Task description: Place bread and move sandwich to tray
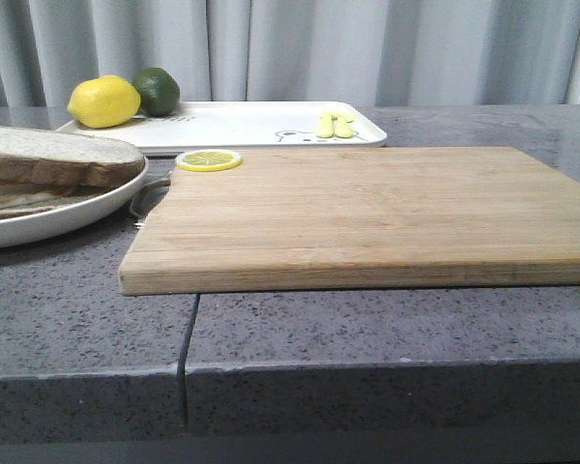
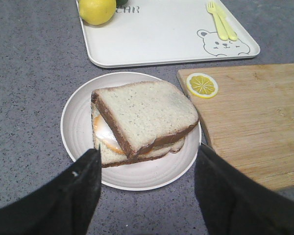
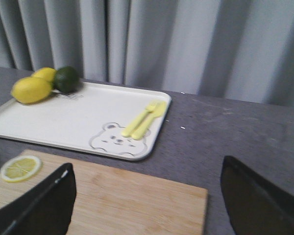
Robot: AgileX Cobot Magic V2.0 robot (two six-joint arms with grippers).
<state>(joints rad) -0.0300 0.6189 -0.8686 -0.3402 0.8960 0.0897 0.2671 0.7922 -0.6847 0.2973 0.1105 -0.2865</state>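
The sandwich [image 2: 106, 136] lies on a round white plate [image 2: 77, 122] at the table's left. Its top slice is the thick bread [image 2: 147, 111] with a dark crust, sitting slightly askew so the fried egg shows under one edge. In the front view the bread [image 1: 58, 155] and plate [image 1: 72, 217] sit at the left edge. The white tray [image 1: 251, 124] lies behind them. My left gripper [image 2: 148, 148] hangs open above the plate's near side, holding nothing. My right gripper [image 3: 147, 165] is open over the wooden board's far edge, near the tray [image 3: 73, 122]. Neither gripper shows in the front view.
A wooden cutting board [image 1: 367, 208] fills the table's middle, with a lemon slice [image 1: 209, 159] at its far left corner. On the tray sit a lemon [image 1: 103, 101], an avocado [image 1: 158, 90] and yellow cutlery [image 1: 334, 125]. Grey curtains hang behind.
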